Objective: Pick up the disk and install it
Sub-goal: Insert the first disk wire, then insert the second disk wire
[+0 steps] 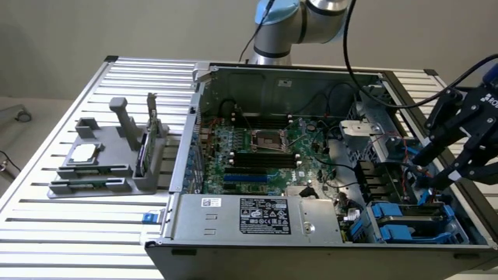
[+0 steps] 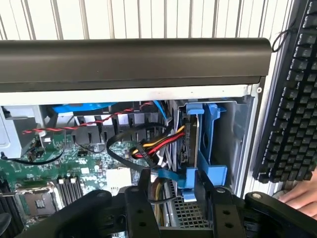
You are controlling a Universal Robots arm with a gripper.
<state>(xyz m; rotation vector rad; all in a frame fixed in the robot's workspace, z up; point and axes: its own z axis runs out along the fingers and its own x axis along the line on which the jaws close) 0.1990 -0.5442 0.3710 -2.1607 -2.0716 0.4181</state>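
Disk (image 2: pixel 190 144) sat edge-on in its blue carrier inside the case's (image 1: pixel 233 245) drive bay, cables beside it. Claw (image 2: pixel 173 203) open, fingers straddling the carrier's near end, seemingly not gripping. Installation looked nearly complete.

A slatted metal table (image 1: pixel 46 192) stands before a plain grey wall (image 1: pixel 116 29).

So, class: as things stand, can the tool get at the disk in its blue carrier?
Probably yes. The tool hangs just above the disk, which stands upright in the case; only the coloured cables beside it crowd the approach.
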